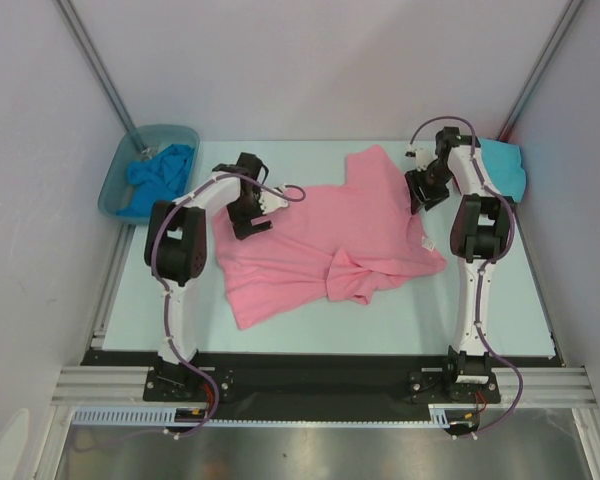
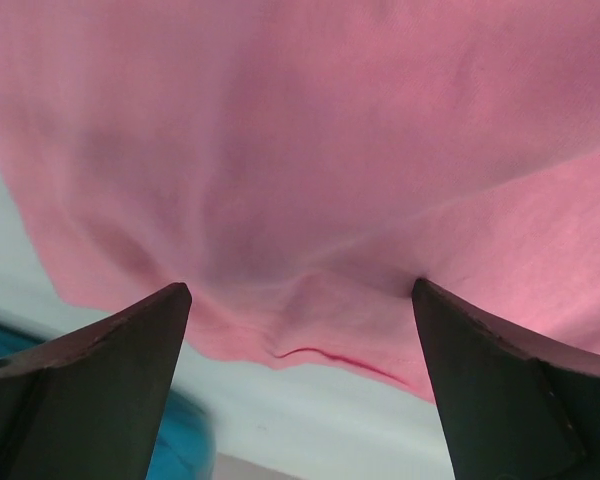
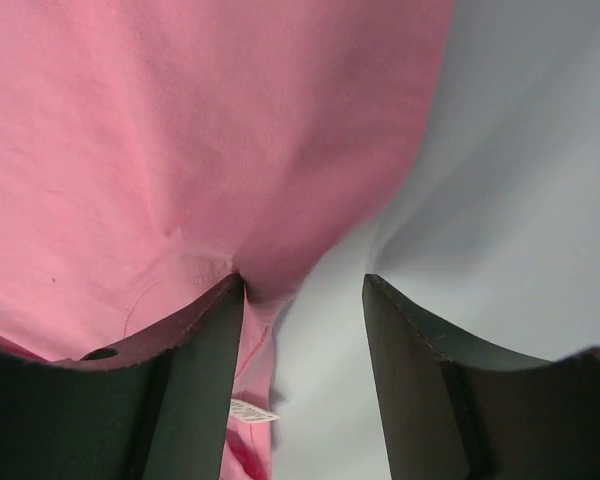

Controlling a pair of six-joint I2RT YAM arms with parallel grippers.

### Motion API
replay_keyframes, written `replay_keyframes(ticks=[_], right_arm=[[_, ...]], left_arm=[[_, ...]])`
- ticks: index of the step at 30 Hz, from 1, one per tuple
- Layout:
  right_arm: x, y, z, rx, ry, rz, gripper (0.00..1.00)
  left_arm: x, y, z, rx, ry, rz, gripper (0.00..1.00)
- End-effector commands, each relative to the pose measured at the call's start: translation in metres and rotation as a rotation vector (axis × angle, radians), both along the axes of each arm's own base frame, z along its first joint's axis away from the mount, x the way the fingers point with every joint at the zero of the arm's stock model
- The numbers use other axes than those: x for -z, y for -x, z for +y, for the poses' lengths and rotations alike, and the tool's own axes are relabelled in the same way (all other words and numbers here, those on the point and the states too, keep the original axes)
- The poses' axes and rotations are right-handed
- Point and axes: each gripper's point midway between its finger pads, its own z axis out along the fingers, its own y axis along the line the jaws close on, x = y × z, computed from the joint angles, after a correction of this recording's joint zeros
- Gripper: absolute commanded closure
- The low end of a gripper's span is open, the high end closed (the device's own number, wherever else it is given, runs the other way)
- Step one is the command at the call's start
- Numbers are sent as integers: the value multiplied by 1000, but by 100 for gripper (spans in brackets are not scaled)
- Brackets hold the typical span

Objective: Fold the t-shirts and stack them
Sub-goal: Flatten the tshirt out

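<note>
pink tee [image 1: 320,240] is rumpled on the desk [image 1: 480,320], so i'm on the flattening step. left claw [image 2: 300,288] and right claw [image 3: 302,283] both apart at its edges; next i'd pinch and pull.

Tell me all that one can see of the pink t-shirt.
The pink t-shirt is soft plain cloth, spread wrinkled on the pale table, one sleeve pointing far, its near part bunched in a fold. A white label shows at its right edge. The left gripper and right gripper, both open, stand over its edges.
</note>
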Motion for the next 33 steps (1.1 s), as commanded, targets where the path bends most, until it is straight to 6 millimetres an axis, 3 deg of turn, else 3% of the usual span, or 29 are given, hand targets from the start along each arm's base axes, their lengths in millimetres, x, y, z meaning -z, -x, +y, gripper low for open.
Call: replay_keyframes(ticks=[1, 6, 13, 22, 33], right_arm=[[-23, -16, 2, 15, -34, -75, 43], [-26, -19, 1, 22, -40, -86, 43], [-33, -19, -2, 34, -51, -97, 41], [-42, -19, -4, 47, -64, -110, 41], [-45, -18, -2, 48, -73, -112, 41]], left_arm=[[0, -11, 12, 29, -138, -42, 0], [21, -15, 30, 93, -338, -68, 0], [25, -32, 57, 168, -585, -163, 0], [30, -47, 70, 222, -681, -192, 0], [46, -74, 121, 207, -876, -158, 0]])
